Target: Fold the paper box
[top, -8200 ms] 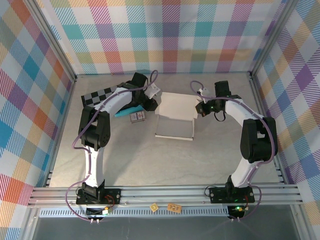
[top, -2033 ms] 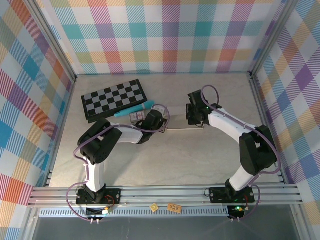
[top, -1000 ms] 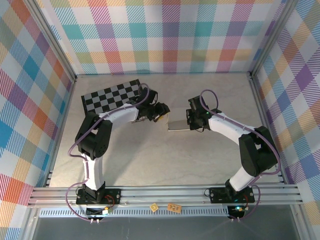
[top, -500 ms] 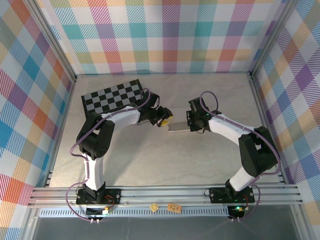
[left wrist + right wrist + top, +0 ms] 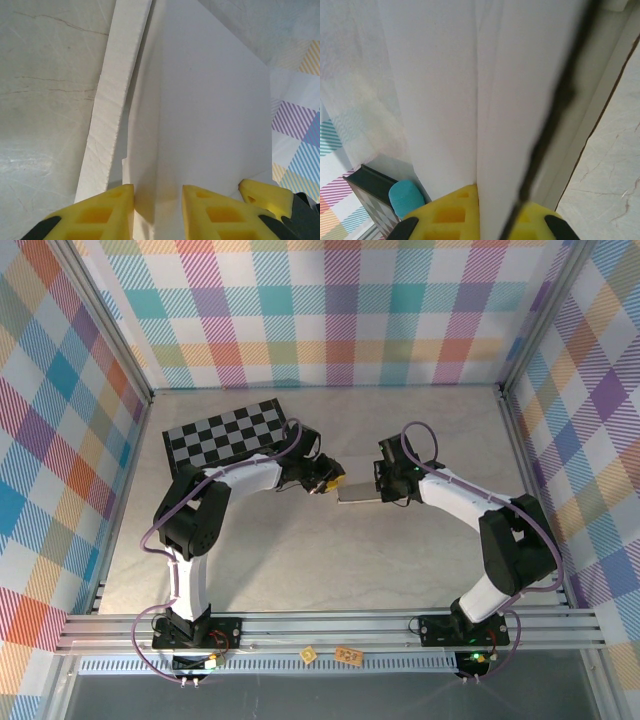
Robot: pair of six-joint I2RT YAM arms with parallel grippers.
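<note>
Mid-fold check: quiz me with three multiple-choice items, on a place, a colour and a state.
1. Where is the black-and-grey checkerboard? A far left; B near right; C centre.
2. The fingers of the right gripper are: A red; B yellow; C black.
3. The right gripper is: A open; B shut on the checkerboard; C shut on the plain white thin-card paper box.
Key: 1 A, it lies by the far-left corner; 2 B, yellow pads in the wrist view; 3 C, the box is pinched between them.
</note>
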